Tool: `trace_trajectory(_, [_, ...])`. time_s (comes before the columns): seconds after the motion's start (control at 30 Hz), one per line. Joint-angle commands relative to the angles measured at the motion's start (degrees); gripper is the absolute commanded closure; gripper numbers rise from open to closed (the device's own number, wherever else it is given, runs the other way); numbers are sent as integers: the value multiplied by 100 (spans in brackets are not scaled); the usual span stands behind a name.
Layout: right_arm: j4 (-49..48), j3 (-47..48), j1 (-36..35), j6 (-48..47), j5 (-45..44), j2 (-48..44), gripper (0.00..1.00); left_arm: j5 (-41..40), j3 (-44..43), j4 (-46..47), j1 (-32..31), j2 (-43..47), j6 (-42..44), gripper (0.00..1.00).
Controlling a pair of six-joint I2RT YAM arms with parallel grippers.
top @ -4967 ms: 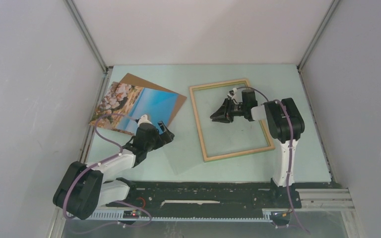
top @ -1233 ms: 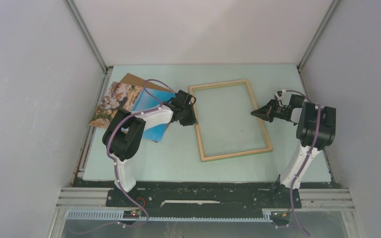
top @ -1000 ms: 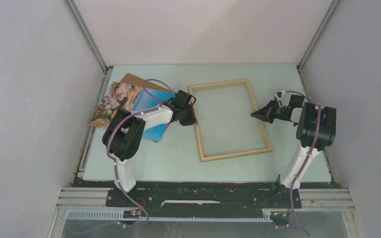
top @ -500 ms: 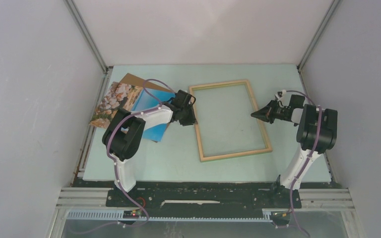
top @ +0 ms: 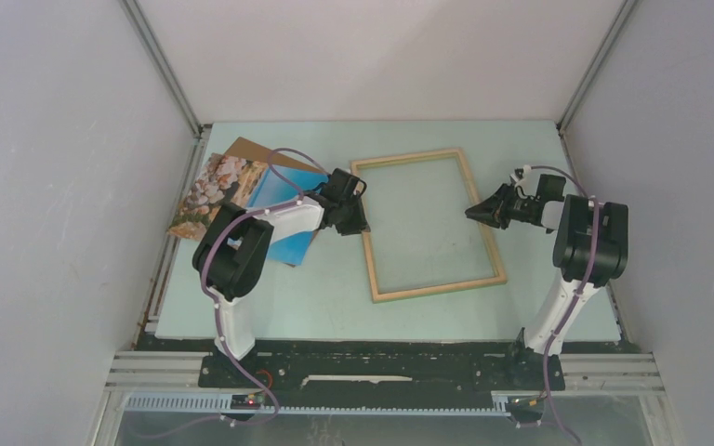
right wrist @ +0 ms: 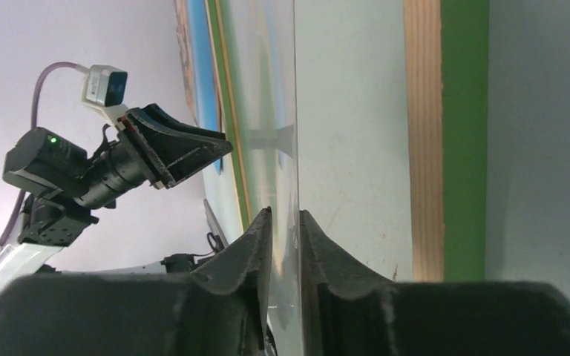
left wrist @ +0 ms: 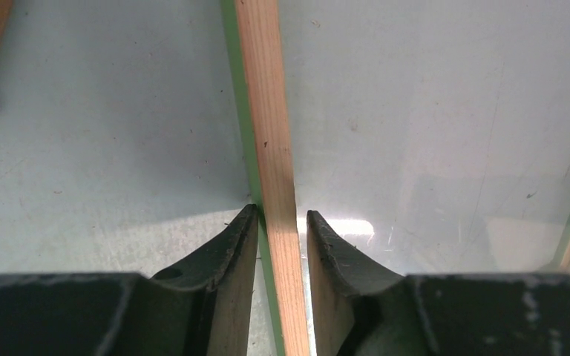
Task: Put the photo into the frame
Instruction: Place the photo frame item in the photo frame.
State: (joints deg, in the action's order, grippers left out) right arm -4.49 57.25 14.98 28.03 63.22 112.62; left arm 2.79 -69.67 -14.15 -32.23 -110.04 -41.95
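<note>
The frame (top: 410, 157), pale wood with a green edge, lies flat mid-table. My left gripper (top: 361, 223) is slightly open around its left rail (left wrist: 267, 111); the fingers (left wrist: 282, 215) straddle the wood closely. At the frame's right rail (right wrist: 423, 111) my right gripper (top: 469, 213) stands slightly open, with the clear pane's (right wrist: 286, 111) thin edge between its fingers (right wrist: 285, 213) and a small gap showing. The photo (top: 242, 195), blue with pale rocks at its far end, lies at the left and is partly hidden under my left arm.
The brown backing board (top: 246, 149) sticks out from under the photo near the back left corner. Grey walls close in both sides and the back. The arms' base rail (top: 381, 362) runs along the near edge.
My right gripper's jaws have parted from shut, and it has crept slightly left. The frame has shifted a little left with it. The left arm has moved to the frame's left rail.
</note>
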Motion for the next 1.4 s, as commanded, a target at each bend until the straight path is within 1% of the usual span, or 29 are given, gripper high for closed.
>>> trace_trajectory(0.0, [615,245,-52,-460,-293,-257,68,-48,31,229,24,205,229,65])
trace_trajectory(0.07, [884,291,-84,-643,-518,-334,57,-165,85,179,27,362,372,63])
trace_trajectory(0.1, [1084,347,-103,-821,-765,-377,52,-219,99,130,23,433,456,61])
trace_trajectory(0.17, [1466,445,-143,-1056,-1052,-442,45,-262,132,30,18,606,615,58])
trace_trajectory(0.27, [1694,491,-177,-1182,-1312,-563,41,-262,241,-74,24,896,796,51])
trace_trajectory(0.3, [1756,503,-202,-1226,-1420,-599,38,-406,269,-105,24,995,843,50])
trace_trajectory(0.43, [2318,702,-361,-1516,-2071,-644,30,-415,421,-210,17,1465,952,45])
trace_trajectory(0.6, [2773,876,-620,-1642,-2851,-745,26,-134,860,-146,-54,2225,948,38])
trace_trajectory(0.87, [3427,972,-821,-1655,-4133,-1240,23,216,1618,-236,-72,3629,981,25])
trace_trajectory(1.1, [3962,1245,-951,-1722,-4705,-1497,23,522,2224,-198,-76,4661,784,21])
trace_trajectory(1.2, [4138,1263,-1031,-1746,-4961,-1614,23,491,2444,-266,-76,5069,742,19])
trace_trajectory(1.37, [4007,1094,-1119,-1696,-4908,-1812,23,257,2730,-343,-74,5517,702,11])
